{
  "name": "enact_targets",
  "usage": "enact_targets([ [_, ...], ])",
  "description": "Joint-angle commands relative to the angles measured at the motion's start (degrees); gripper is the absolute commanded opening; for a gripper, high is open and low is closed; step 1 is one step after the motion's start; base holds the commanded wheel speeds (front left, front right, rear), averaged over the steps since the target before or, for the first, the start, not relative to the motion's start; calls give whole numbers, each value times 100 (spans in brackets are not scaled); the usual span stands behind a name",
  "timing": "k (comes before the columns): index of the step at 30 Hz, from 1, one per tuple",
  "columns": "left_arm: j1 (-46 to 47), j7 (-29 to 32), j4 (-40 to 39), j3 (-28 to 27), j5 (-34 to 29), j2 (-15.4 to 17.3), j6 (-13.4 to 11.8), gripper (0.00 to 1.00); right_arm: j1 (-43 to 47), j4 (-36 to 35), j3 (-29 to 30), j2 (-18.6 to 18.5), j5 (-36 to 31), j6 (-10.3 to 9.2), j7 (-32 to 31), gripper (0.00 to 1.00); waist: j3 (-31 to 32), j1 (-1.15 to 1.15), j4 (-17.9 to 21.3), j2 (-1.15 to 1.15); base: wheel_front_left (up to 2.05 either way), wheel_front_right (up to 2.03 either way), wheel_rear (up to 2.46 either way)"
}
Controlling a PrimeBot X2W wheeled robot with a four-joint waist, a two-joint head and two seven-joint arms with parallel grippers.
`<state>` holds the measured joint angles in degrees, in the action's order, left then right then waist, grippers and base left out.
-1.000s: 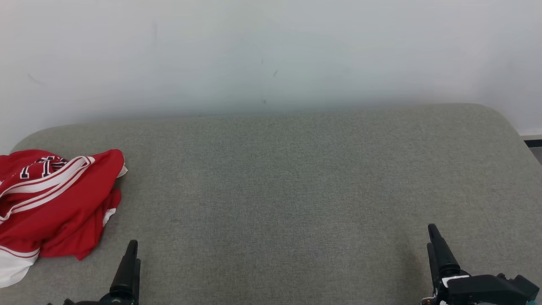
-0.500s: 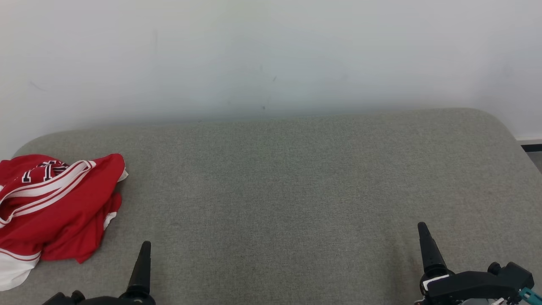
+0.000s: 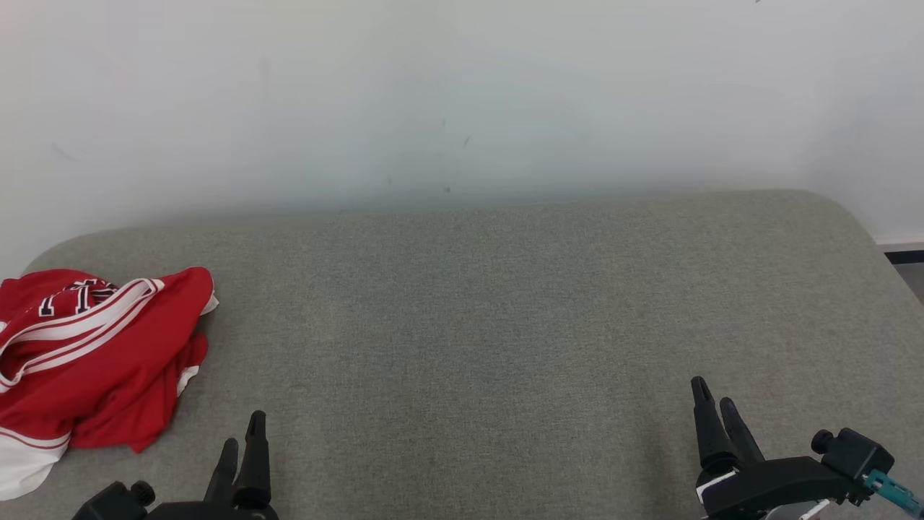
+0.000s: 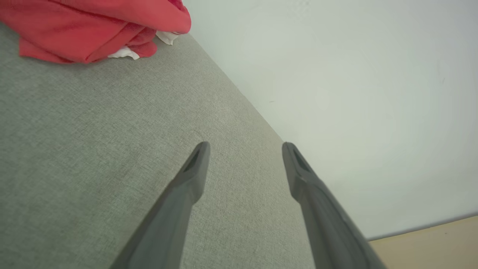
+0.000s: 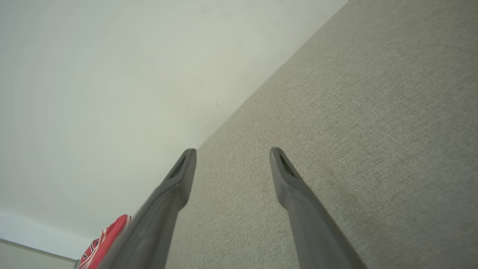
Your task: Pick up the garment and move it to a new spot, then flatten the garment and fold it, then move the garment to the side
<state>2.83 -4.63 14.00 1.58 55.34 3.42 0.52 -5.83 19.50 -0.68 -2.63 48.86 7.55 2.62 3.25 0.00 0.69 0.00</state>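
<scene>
The garment [image 3: 94, 354] is a red jersey with white stripes and dark lettering, crumpled in a heap at the far left of the grey cushioned surface [image 3: 491, 325]. It also shows at the top left of the left wrist view as red garment [image 4: 93, 26], and as a small red patch of garment [image 5: 106, 239] low in the right wrist view. My left gripper [image 3: 242, 433] stands open at the lower left, right of the heap and apart from it. My right gripper [image 3: 711, 401] stands open at the lower right, far from it. Nothing lies between either pair of fingers.
A plain white wall [image 3: 462, 94] rises directly behind the surface. The surface's rounded right corner [image 3: 852, 209] meets a strip of floor and dark skirting [image 3: 906, 256]. Bare grey fabric stretches between the two grippers.
The camera has tipped slightly, shifting the scene down. Both grippers have rolled at the wrist, so two fingers of each now show where one did. The garment lies unchanged.
</scene>
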Motion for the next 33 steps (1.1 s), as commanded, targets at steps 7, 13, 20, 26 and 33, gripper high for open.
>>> enact_targets([
  [7,-29,-179,-90,88,-754,65,-52,100,-64,-129,-120,-26,-732,-5,51,100,39,0,15,0,0,0,0],
  [13,-27,-266,-58,145,-1140,76,-76,100,-37,-148,-129,-27,-1099,-6,44,100,65,0,15,0,0,0,0],
  [20,-21,-374,-1,170,-1640,106,-140,100,-25,-134,-124,-28,-1556,-6,74,100,109,0,13,0,0,0,0],
  [26,-58,-465,-51,170,-2025,131,-127,100,-30,-113,-188,-29,-1890,-7,120,100,149,0,36,0,0,0,0],
  [33,-110,-564,-38,210,-2409,125,-85,100,-34,-80,-266,-30,-2271,-8,184,100,200,0,54,0,0,0,0],
])
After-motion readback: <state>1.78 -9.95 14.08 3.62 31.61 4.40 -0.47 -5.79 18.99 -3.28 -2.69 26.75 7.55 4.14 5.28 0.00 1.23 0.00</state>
